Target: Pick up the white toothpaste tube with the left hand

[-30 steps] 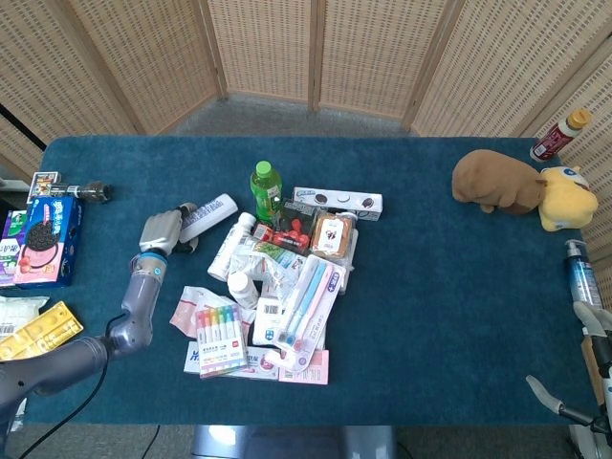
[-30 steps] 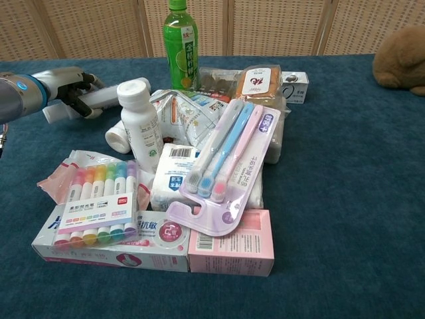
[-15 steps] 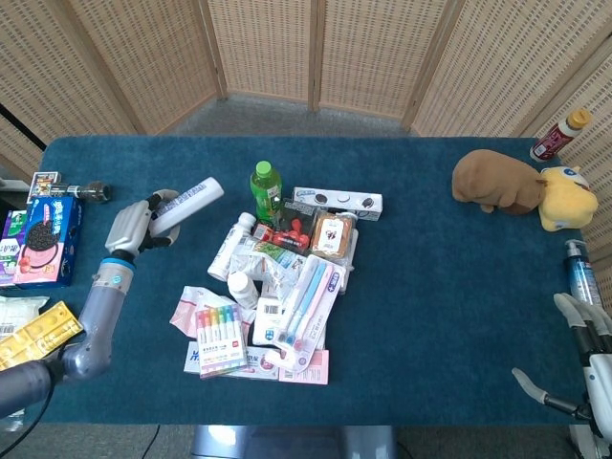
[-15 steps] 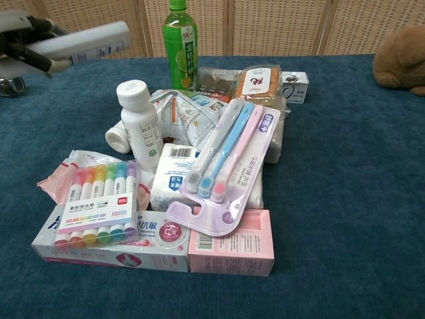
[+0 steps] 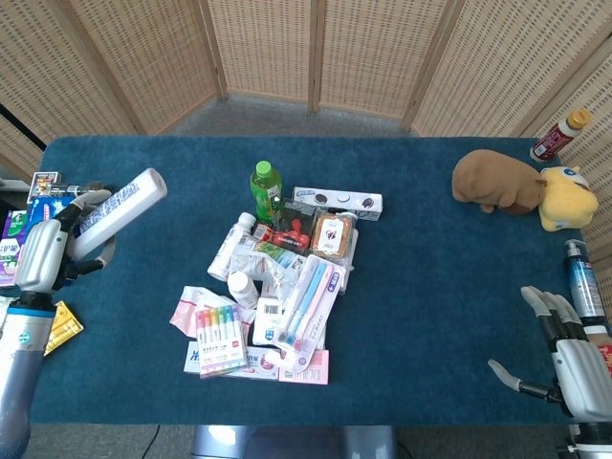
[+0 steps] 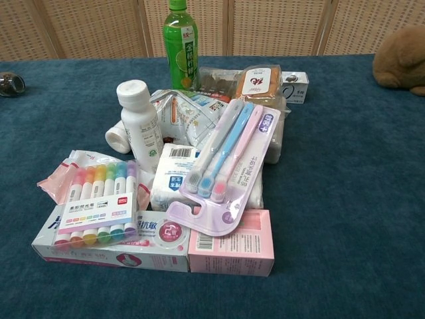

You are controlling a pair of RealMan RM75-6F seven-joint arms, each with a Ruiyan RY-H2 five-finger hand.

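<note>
My left hand (image 5: 46,253) grips the white toothpaste tube (image 5: 122,208) and holds it in the air over the table's left edge, in the head view. The tube slants up and to the right out of the hand, its far end the highest point. Neither the hand nor the tube shows in the chest view. My right hand (image 5: 566,349) is at the lower right corner of the head view, holding nothing, fingers spread apart.
A heap of goods fills the table's middle: green bottle (image 5: 265,184), toothbrush pack (image 6: 224,159), marker set (image 6: 99,196), white bottle (image 6: 139,119), boxes. A cookie box (image 5: 21,234) lies left. Plush toys (image 5: 502,182) and bottles (image 5: 581,277) stand at the right.
My left hand has lifted the toothpaste tube off the table and carried it left and toward me, out of the chest view. My right hand has moved into fuller view.
</note>
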